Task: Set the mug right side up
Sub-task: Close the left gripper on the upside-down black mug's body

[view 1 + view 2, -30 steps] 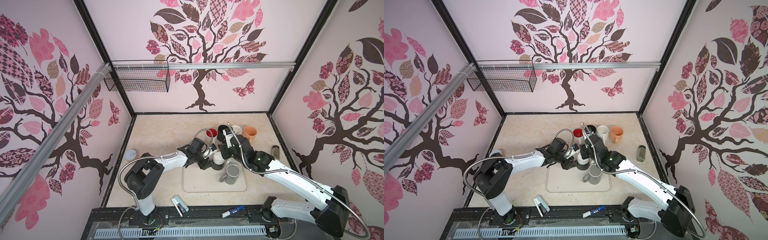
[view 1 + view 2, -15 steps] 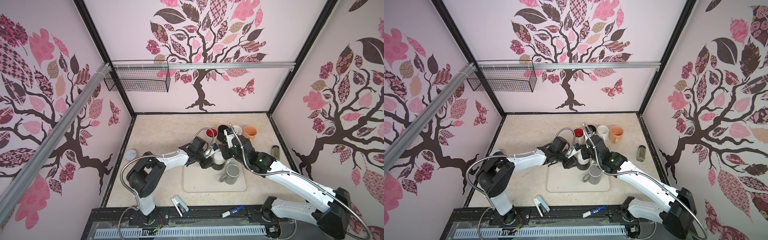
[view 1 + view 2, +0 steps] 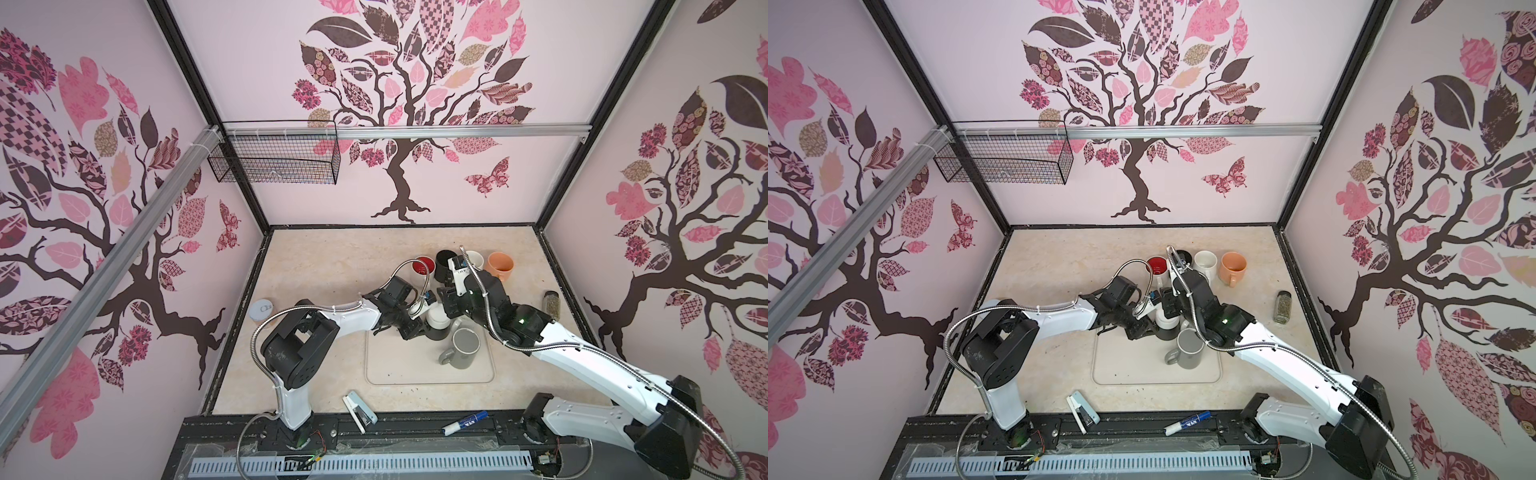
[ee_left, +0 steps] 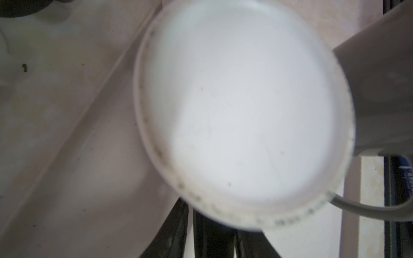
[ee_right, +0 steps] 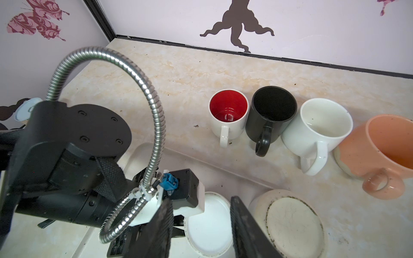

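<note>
At the far left of the table lies a round lid [image 3: 261, 309], and by the near edge a stapler [image 3: 359, 411]. The left gripper [image 3: 417, 330] comes in low from the left at the upside-down mug [image 3: 438, 319], which stands base-up at the far edge of the mat [image 3: 386, 365], about mid-table. In the left wrist view the mug's white base fills the frame and the dark fingers show apart below it, but I cannot tell whether they are clamped on the mug. The right gripper [image 5: 201, 201] hangs over the same mug from the right with its jaws apart and the white base showing between them; whether they touch it I cannot tell. Just right of that mug sits a cream-based mug [image 5: 290, 221], also inverted. A grey mug [image 3: 465, 347] stands upright on the mat just near-right of the upside-down mug, handle to the near left. A marker [image 3: 464, 424] lies at the near edge. Along the far side, upright in a row: red-lined mug [image 5: 228, 129], black mug [image 5: 268, 131], white mug [image 5: 324, 116], orange mug [image 5: 391, 143]. A spice jar [image 3: 550, 305] stands furthest right
</note>
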You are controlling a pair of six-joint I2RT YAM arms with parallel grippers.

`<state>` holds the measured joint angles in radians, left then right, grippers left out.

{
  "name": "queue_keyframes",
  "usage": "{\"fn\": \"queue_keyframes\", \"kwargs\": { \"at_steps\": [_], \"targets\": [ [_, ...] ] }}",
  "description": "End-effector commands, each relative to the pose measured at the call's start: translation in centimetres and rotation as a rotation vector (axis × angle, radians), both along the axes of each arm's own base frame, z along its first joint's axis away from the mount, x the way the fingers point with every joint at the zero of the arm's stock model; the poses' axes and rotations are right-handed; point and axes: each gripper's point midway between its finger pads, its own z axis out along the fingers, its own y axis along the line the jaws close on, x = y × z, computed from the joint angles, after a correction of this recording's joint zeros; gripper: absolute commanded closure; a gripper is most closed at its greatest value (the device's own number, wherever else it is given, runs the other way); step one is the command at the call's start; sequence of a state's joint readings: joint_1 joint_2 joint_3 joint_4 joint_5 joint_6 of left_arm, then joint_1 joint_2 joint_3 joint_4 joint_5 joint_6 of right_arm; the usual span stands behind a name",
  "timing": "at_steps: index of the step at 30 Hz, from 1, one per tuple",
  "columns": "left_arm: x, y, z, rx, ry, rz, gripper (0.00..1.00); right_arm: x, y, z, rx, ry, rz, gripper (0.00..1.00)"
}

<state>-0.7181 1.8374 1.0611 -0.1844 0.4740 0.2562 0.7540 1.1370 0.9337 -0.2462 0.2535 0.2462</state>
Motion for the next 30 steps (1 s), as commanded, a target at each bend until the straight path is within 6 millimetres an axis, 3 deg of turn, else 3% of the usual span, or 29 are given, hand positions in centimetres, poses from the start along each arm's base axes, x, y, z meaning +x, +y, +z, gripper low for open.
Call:
{"fn": "queue_keyframes", "kwargs": {
  "at_steps": [1, 18, 27, 30],
  "targets": [
    [1.3, -0.9, 1.6, -0.032, -0.040, 0.004, 0.66, -0.1, -0.3, 1.3, 0.028, -0.034, -0.004, 0.54],
    [1.4, -1.7, 1.5, -0.030, -0.035, 0.010, 0.78, -0.1, -0.1, 1.2, 0.032, -0.034, 0.001, 0.55],
    [2.3, -0.7, 1.1, 0.022, -0.072, 0.085, 0.98, -0.4, 0.0, 1.4, 0.047, -0.034, 0.012, 0.55],
    [3.1, 0.4, 1.6, 0.052, -0.120, 0.158, 1.00, -0.5, -0.1, 1.6, 0.056, -0.037, 0.012, 0.55]
  ]
}}
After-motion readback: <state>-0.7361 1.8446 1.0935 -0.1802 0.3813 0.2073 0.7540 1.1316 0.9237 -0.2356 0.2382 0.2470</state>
